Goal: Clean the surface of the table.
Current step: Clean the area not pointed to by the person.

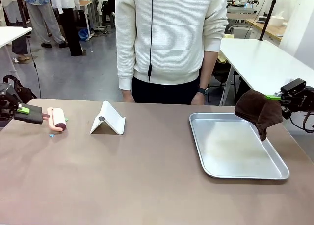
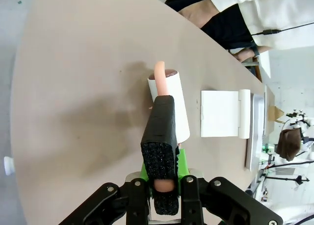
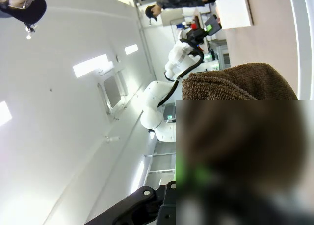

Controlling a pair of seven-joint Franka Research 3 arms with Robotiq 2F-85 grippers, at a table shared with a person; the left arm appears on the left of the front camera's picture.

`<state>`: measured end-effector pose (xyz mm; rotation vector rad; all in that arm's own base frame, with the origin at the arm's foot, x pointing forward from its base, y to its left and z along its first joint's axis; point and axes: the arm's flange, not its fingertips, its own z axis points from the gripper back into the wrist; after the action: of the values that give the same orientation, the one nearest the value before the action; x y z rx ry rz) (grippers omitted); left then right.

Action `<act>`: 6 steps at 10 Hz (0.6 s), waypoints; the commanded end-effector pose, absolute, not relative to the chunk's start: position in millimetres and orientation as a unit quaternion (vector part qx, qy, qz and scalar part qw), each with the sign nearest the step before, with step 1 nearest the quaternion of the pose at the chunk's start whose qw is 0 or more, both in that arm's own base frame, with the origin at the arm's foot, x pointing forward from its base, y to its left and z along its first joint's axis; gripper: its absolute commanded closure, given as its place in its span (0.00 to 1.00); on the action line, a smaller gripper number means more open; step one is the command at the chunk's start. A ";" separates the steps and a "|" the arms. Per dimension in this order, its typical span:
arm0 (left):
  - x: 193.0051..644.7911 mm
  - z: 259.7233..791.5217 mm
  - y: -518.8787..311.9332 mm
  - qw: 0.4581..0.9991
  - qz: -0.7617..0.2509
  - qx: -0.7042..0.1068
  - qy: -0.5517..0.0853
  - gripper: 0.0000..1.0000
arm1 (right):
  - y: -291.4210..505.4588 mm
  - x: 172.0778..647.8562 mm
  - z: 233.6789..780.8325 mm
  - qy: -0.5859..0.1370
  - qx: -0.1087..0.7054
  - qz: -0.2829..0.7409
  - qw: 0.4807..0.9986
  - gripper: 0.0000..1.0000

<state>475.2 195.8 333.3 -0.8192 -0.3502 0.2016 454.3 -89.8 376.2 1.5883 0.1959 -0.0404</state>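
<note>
**Roller and cloth in grip, desk not yet wiped**

Front view: the left end effector (image 1: 23,109) is clamped on a lint roller (image 1: 58,118) low over the left end of the taupe desk (image 1: 147,181); the right end effector (image 1: 275,96) is clamped on a brown cloth (image 1: 257,112) hanging over the tray (image 1: 235,151).

Left wrist view: whether the drum touches the desk is unclear; it should probably lie flat and roll straight, clear of the nearby white stand (image 2: 221,113).

Right wrist view: the cloth is bunched; it likely needs spreading before it wipes.
</note>
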 end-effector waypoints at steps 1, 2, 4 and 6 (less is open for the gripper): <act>468.7 306.6 167.1 0.921 0.093 -0.352 -0.140 0.78 | -88.9 452.1 384.7 0.094 0.712 -0.024 0.695 0.91; 472.2 308.1 158.4 0.921 0.094 -0.350 -0.141 0.78 | -88.9 452.1 384.7 0.094 0.712 -0.024 0.695 0.91; 479.2 311.5 138.6 0.924 0.086 -0.346 -0.138 0.78 | -88.9 452.1 384.7 0.094 0.712 -0.024 0.695 0.91; 486.0 319.9 130.4 0.916 0.078 -0.365 -0.144 0.78 | -88.9 452.1 384.7 0.094 0.712 -0.024 0.695 0.91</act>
<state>495.6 139.6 343.7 -0.7859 -0.3429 0.1708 454.3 -89.8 376.2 1.5882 0.1959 -0.0405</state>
